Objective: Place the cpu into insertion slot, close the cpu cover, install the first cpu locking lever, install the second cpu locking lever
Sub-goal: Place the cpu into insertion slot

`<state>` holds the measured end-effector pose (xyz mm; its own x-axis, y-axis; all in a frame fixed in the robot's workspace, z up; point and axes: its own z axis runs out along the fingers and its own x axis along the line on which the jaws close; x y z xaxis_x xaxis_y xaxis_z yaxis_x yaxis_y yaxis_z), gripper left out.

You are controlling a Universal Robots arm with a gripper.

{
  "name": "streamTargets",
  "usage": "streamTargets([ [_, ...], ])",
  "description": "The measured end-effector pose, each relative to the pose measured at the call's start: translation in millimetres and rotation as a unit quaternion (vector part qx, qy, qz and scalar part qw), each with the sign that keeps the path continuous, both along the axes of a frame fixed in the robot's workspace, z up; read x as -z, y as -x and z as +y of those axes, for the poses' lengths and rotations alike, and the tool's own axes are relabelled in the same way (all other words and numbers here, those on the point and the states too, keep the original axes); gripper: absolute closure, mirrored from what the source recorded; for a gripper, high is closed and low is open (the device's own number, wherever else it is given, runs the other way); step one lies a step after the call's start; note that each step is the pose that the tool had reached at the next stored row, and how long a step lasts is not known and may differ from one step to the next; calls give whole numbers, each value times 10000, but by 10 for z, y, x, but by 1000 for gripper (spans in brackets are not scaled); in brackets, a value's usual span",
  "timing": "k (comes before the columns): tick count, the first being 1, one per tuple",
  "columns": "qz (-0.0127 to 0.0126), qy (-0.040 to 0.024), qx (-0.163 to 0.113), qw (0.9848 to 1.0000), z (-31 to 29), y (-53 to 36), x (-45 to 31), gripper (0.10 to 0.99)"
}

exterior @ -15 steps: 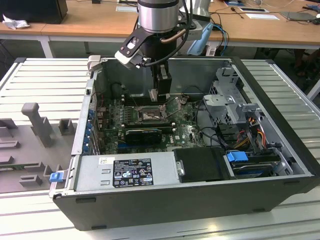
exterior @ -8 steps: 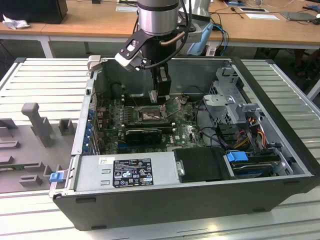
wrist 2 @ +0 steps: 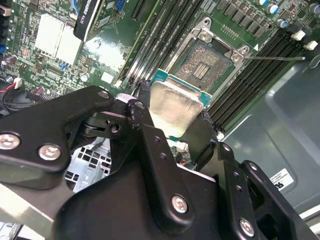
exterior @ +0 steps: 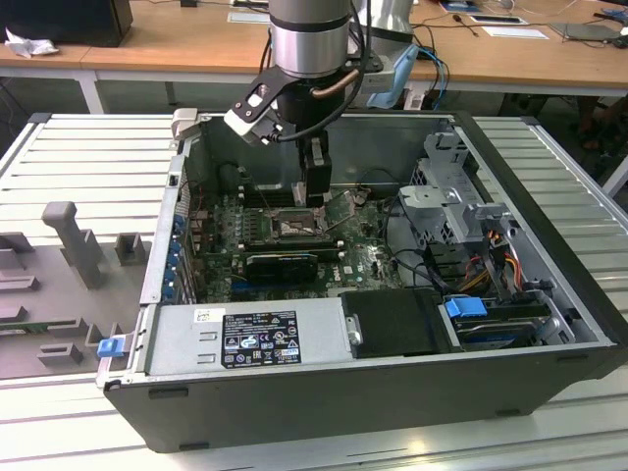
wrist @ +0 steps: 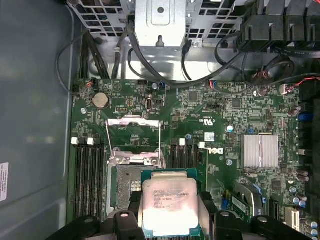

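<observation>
One robot arm reaches down into an open computer case point(exterior: 294, 392). Its gripper point(wrist 2: 174, 120) is closed tight on the cpu point(wrist 2: 172, 105), with one black finger on each side of the little chip. The chip's shiny silver face shows in both wrist views. The cpu hangs in the air over the green board point(wrist: 225, 105), very near the insertion slot point(wrist: 124, 187) but not down in it. In the first wrist view the chip hides part of the slot. The cpu cover point(wrist: 134, 159) is flipped open, and green board shows through its big square window. A thin metal lever point(wrist 2: 275, 58) sticks out beside the slot. Long black memory slots point(wrist: 90, 175) run along both sides of it.
</observation>
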<state>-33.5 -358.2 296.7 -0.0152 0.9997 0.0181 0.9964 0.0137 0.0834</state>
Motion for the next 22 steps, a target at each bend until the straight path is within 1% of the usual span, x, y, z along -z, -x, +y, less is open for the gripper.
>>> streamTargets([
  [6, 7, 0, 1, 10000, 0, 0, 28, 557],
  [14, 15, 0, 3, 10000, 0, 0, 83, 557],
  [16, 17, 1, 9, 10000, 5, 0, 111, 557],
  [19, 20, 0, 70, 10000, 27, -1, 164, 557],
  [22, 32, 0, 92, 10000, 28, 1, 188, 557],
])
